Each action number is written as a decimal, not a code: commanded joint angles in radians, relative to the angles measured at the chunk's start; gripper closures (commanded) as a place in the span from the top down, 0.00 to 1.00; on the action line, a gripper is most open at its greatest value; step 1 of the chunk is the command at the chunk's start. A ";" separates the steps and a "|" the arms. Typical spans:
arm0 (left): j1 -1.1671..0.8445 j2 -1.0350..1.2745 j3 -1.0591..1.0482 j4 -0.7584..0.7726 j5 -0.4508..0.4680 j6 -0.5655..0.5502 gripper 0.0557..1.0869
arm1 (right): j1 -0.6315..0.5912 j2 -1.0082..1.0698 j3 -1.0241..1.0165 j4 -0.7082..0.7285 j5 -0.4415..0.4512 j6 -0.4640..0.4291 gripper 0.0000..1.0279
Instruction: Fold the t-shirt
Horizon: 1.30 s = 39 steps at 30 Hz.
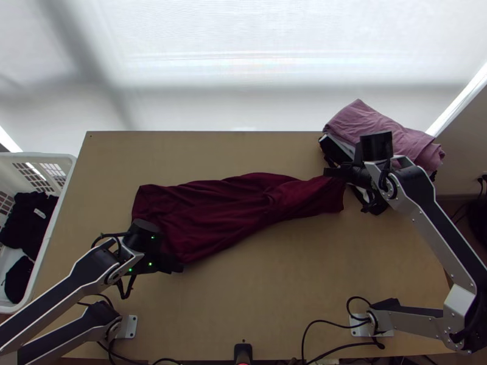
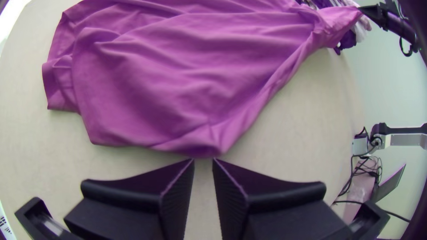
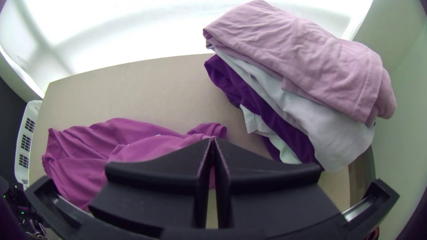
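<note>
The dark red t-shirt lies lengthwise across the table, wrinkled, wide at the left and bunched narrow at the right. My left gripper is at its lower left edge in the top view. In the left wrist view the left gripper has a small gap between its fingers, with the shirt's corner just beyond the tips. My right gripper is at the shirt's right end. In the right wrist view the right gripper is shut on the bunched end of the shirt.
A pile of folded clothes, a pink one on top, stands at the table's back right, beneath and beside the right arm. A white basket with dark clothes stands off the left edge. Cables run along the near edge.
</note>
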 commanded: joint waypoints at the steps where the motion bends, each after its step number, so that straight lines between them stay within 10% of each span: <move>1: 0.002 0.005 -0.021 0.030 0.009 0.025 0.45 | 0.006 -0.031 -0.019 0.008 0.010 -0.013 0.03; 6: 0.023 -0.006 0.062 0.034 0.026 0.023 0.96 | 0.009 -0.034 -0.022 0.008 0.011 -0.013 0.03; 21: 0.378 -0.011 0.183 -0.140 0.311 -0.100 0.96 | 0.025 -0.039 -0.031 0.008 0.018 -0.008 0.03; 39: 0.542 0.041 0.088 -0.248 0.233 0.163 0.86 | 0.039 -0.034 -0.027 0.017 0.018 0.003 0.03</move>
